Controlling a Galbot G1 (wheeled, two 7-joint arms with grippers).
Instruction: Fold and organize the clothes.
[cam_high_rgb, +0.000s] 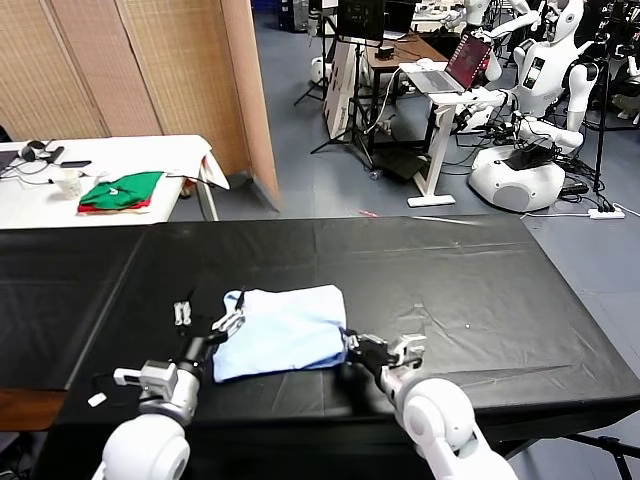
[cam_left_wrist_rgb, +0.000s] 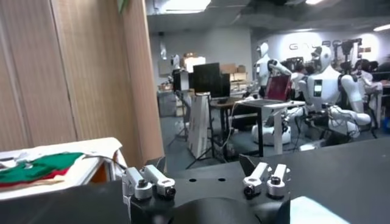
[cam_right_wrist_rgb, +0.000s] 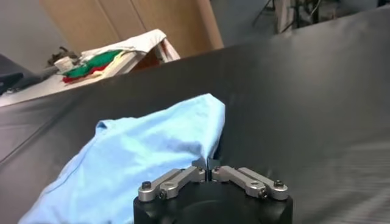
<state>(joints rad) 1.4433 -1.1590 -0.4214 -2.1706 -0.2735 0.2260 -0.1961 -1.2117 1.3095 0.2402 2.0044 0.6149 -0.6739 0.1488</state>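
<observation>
Head view: T-shirt (cam_high_rgb: 283, 330) lying part-folded on black table (cam_high_rgb: 480, 290). Right gripper (cam_high_rgb: 352, 345) clenching shirt's 4 o'clock corner, probably only thin edge. Left gripper (cam_high_rgb: 208, 316) hanging released at 9 o'clock edge. Advice: lift slowly, carrying corner across evenly, keeping hem taut.

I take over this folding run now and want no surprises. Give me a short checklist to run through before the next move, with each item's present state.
1. Right tool shut on the light-blue T-shirt at its near right corner: ok.
2. Left tool open at the shirt's left edge, gripping nothing: ok.
3. Shirt lies wholly on the black table, away from its edges: ok.
4. Shirt neatly folded: ok so far, it lies in a fairly neat rectangle.
5. How many fabric layers the right tool pinches: cannot tell.
</observation>
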